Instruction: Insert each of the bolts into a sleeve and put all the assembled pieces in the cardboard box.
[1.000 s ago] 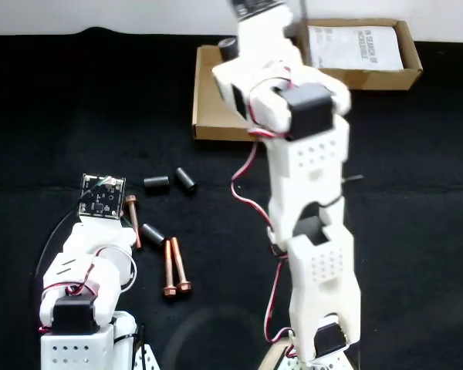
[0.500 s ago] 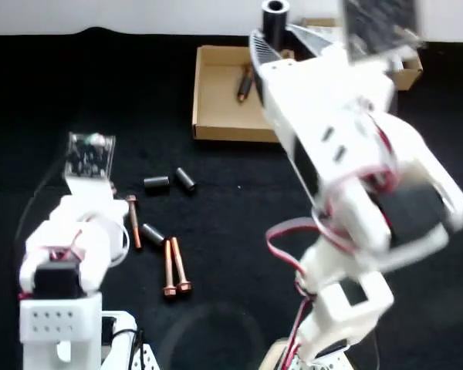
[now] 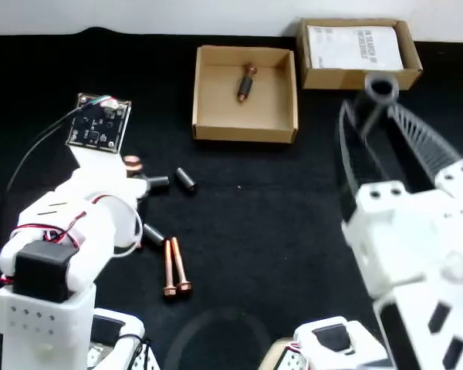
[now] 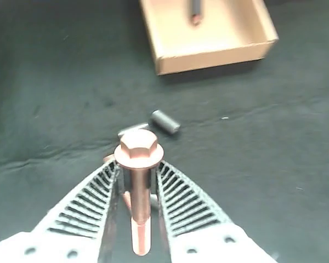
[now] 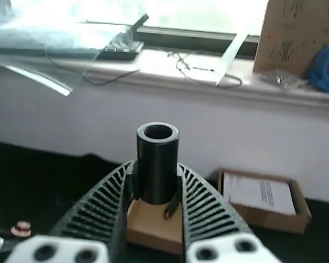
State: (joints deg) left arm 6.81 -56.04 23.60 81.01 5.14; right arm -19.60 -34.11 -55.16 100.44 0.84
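Note:
My left gripper (image 4: 138, 174) is shut on a copper bolt (image 4: 137, 164), which stands head up between the fingers; in the high view its head (image 3: 132, 163) shows just past the left arm. My right gripper (image 5: 157, 178) is shut on a black sleeve (image 5: 157, 159), held upright with its open end up (image 3: 380, 88), to the right of the cardboard box (image 3: 216, 104). One assembled piece (image 3: 247, 81) lies inside that box. Three loose sleeves (image 3: 186, 179) (image 3: 158, 183) (image 3: 152, 233) and three bolts (image 3: 174, 268) lie on the black table by the left arm.
A second cardboard box (image 3: 359, 75) holding a printed sheet sits at the back right. The right arm's white body (image 3: 417, 247) fills the front right. A white wall edges the far side of the table.
The right arm has swung from over the cardboard box to the right and nearer, still holding the sleeve. The left gripper has lifted a bolt off the table.

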